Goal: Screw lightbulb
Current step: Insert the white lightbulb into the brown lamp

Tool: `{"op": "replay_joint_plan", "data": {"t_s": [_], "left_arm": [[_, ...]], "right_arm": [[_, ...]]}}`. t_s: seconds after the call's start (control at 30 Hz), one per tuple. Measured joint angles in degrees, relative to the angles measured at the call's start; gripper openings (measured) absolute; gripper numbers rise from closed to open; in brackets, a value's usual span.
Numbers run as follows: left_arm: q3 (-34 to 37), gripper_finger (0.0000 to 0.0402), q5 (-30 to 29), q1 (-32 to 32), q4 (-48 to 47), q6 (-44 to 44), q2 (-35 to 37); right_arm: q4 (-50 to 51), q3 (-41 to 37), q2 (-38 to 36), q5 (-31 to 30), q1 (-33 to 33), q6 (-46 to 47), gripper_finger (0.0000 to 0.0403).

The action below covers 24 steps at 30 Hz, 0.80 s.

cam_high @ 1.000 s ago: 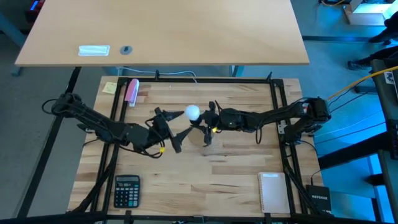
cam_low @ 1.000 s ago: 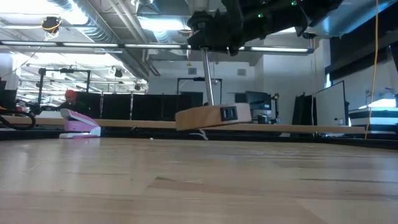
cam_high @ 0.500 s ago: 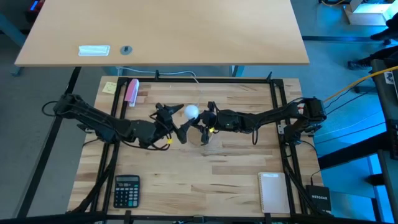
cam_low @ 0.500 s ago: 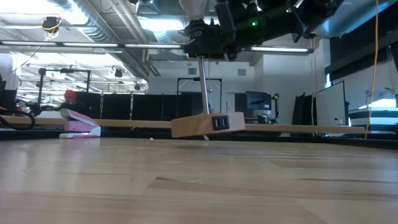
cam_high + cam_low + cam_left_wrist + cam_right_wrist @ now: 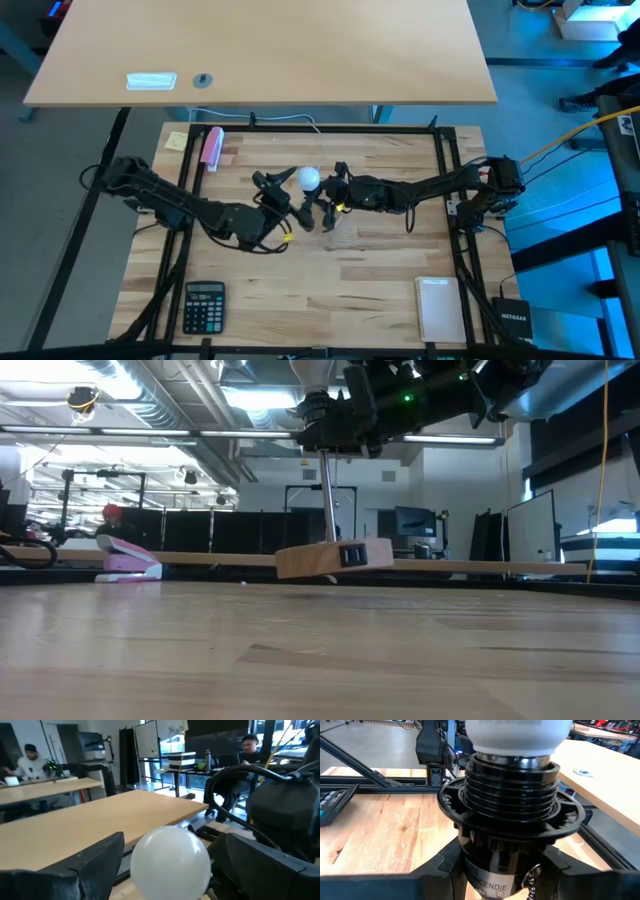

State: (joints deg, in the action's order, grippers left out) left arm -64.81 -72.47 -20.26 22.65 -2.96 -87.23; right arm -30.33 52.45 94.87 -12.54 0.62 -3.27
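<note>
The white lightbulb (image 5: 308, 179) sits with its base in the black socket (image 5: 510, 820) of a small lamp, which has a metal rod (image 5: 327, 500) and a wooden base (image 5: 333, 559). My right gripper (image 5: 328, 195) is shut on that socket at mid-table. My left gripper (image 5: 296, 193) is open, and in the left wrist view its fingers stand on either side of the bulb's globe (image 5: 170, 862) with a gap on each side. In the low view the wooden base is slightly tilted. Whether it rests on the table I cannot tell. My right gripper pinches the lamp's black socket at its lower body (image 5: 492, 880), below the ribbed collar, between its two fingers (image 5: 445, 870). It comes in about level from the table's right. The socket stands upright with the bulb (image 5: 515, 735) on top and the rod and base hanging below.
A pink stapler (image 5: 212, 147) and a yellow note (image 5: 177, 141) lie at the far left, a calculator (image 5: 204, 305) at the near left and a white pad (image 5: 437, 308) at the near right. People sit in the room beyond the table (image 5: 30, 762).
My left gripper has moved toward the table's right and far side, up to the bulb, staying open until its fingers flank the globe. The lamp in my right gripper has shifted slightly left, and its wooden base has come lower and less tilted.
</note>
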Motion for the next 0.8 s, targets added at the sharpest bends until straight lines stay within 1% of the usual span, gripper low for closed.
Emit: {"op": "replay_joint_plan", "data": {"t_s": [0.17, 0.27, 0.47, 0.63, 0.8], "left_arm": [[-0.5, 0.0341, -0.2, 1.3, -0.2, 0.9, -1.8], [-0.4, 0.0341, -0.2, 2.0, -2.3, 4.2, -1.9], [-0.4, 0.0338, -0.3, 2.4, -4.6, 8.1, -1.5], [-0.4, 0.0308, 0.5, 2.5, -8.1, 12.6, -1.5], [-0.4, 0.0262, 1.7, 2.6, -8.6, 12.7, -1.5]], "right_arm": [[0.1, 0.0, 0.0, 0.0, 0.1, 0.0, 0.0149], [0.3, 0.0, 0.0, 0.0, 0.1, 0.0, 0.0149], [0.4, 0.0, 0.0, 0.0, 0.1, 0.0, 0.0149], [0.4, 0.0, 0.0, 0.1, 0.1, 0.0, 0.0149], [0.5, 0.0, 0.0, 0.1, 0.1, -0.2, 0.0149]]}}
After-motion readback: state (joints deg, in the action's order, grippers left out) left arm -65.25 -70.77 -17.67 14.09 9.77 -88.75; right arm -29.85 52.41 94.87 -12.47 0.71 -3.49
